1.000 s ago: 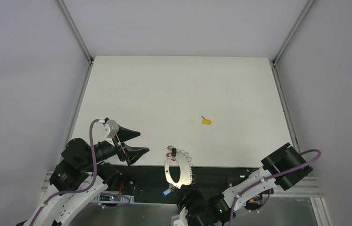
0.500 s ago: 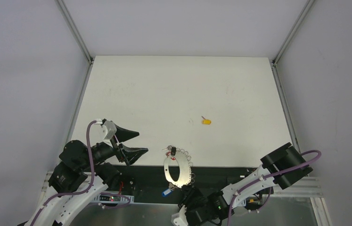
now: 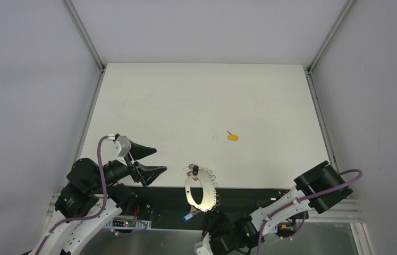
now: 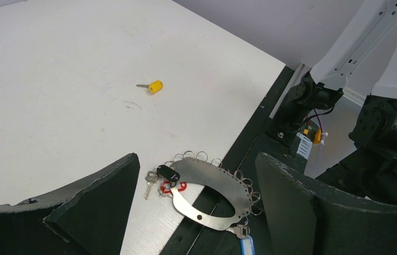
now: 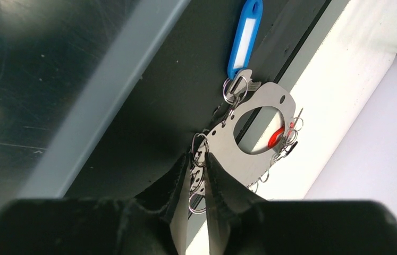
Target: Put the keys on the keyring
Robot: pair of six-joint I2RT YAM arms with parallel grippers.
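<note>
At the table (image 3: pixel 185 106) edge, keyring (image 3: pixel 201 192) overhanging, yellow key (image 3: pixel 232 137) well apart.

White arm shells over black joints — the left arm (image 3: pixel 79 226) at 8 o'clock, the right arm (image 3: pixel 281 210) at 5 o'clock. A purple cable (image 3: pixel 101 159) loops along each. The left end effector (image 3: pixel 161 160) has black, wedge-shaped, matte fingers (image 4: pixel 95 196).

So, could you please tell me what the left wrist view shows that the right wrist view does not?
Only the left wrist view: the small yellow-headed key lying alone on the white table, and the open left gripper. Only the right wrist view: the right gripper closing on the flat silver metal keyring at its ringed edge. Both: that keyring, overhanging the table edge, with its blue plastic tag.
</note>
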